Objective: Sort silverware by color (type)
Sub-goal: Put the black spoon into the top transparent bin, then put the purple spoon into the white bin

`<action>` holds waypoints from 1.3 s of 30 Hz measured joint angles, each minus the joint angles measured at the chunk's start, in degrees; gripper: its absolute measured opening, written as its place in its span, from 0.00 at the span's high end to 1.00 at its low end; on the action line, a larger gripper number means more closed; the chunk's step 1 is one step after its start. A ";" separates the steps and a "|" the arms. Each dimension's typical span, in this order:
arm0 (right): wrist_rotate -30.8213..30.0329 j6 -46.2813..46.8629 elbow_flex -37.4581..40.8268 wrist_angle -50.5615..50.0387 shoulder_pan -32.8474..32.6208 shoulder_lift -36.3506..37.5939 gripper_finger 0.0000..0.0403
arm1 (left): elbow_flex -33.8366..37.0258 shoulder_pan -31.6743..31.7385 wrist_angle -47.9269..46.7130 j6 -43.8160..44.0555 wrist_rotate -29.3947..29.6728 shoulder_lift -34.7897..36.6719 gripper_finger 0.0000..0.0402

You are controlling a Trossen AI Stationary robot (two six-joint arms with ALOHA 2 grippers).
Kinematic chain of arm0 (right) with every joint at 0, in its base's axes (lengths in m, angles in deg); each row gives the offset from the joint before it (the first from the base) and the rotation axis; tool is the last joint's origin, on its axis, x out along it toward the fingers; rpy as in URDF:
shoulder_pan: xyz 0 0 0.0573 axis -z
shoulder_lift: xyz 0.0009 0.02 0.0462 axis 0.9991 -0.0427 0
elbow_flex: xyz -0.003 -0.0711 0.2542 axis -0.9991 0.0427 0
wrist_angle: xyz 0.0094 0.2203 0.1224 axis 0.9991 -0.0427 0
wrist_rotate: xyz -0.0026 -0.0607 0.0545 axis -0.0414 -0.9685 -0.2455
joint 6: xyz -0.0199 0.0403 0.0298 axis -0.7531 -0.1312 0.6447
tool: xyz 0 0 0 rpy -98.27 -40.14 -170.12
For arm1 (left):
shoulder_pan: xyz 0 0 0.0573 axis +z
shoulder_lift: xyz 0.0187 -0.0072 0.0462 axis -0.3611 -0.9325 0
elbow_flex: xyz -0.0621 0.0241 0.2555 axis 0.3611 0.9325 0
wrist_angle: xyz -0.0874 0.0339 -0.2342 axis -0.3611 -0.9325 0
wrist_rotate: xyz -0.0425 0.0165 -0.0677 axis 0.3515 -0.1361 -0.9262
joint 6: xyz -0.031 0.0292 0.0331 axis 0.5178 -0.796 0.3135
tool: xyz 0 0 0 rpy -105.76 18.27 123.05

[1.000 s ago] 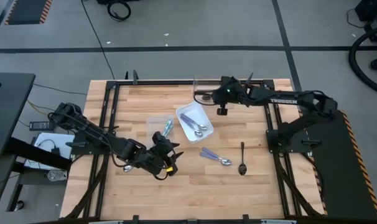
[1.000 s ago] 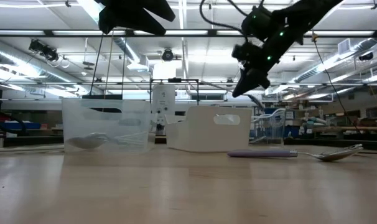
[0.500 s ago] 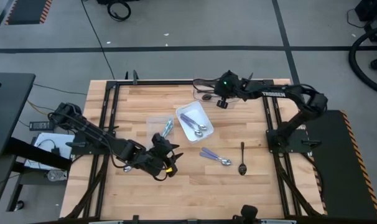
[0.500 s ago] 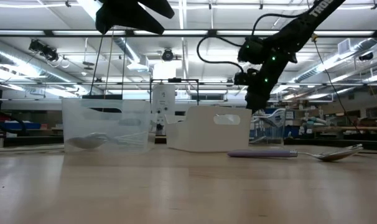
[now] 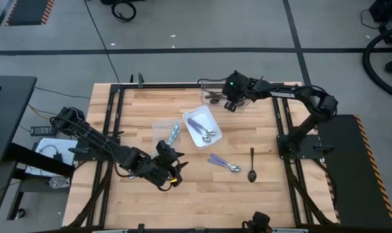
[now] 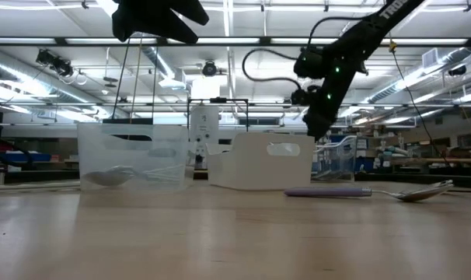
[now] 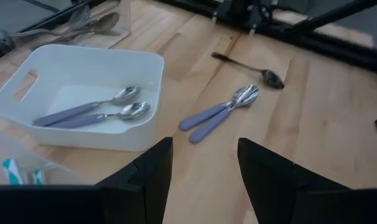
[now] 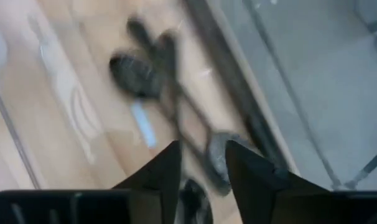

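Note:
My right gripper [image 5: 229, 103] hangs open, fingers down, over a clear container [image 5: 212, 96] at the table's far edge. Dark spoons [image 8: 142, 71] lie in that container, and they show blurred. My left gripper [image 7: 204, 180] is open and empty above the table's near left part [image 5: 167, 163]. Two purple-handled spoons [image 7: 89, 113] lie in a white bin [image 5: 201, 126]. Two more purple-handled spoons [image 5: 223, 163] and one dark spoon [image 5: 252, 165] lie flat on the wood. Light-blue-handled spoons [image 5: 174, 133] rest in a second clear container [image 6: 130, 159]. My right gripper has a blurred dark spoon end [image 8: 192, 194] low between its open fingers. I cannot tell whether either finger touches it.
The black frame rail [image 5: 183, 86] runs along the far edge behind the containers. Bare wood [image 5: 209, 194] lies toward the near edge, in front of the loose spoons.
My right gripper has moved toward the table's far edge and come down over the clear container there. It has turned to point more steeply down.

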 joint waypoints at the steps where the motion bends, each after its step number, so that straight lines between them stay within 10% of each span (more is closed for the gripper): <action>1: 0.04 0.61 -0.60 -0.16 -0.30 0.69 0.64 | 0.00 0.00 -0.73 0.00 -0.01 0.00 0.53; 19: 25.24 9.59 0.23 0.84 -18.62 14.12 0.62 | 0.00 -0.05 -19.41 7.33 -0.03 0.11 0.53; 39: 19.42 25.63 8.77 1.87 -40.70 15.84 0.64 | 0.00 0.36 -32.34 10.85 -17.24 0.11 0.53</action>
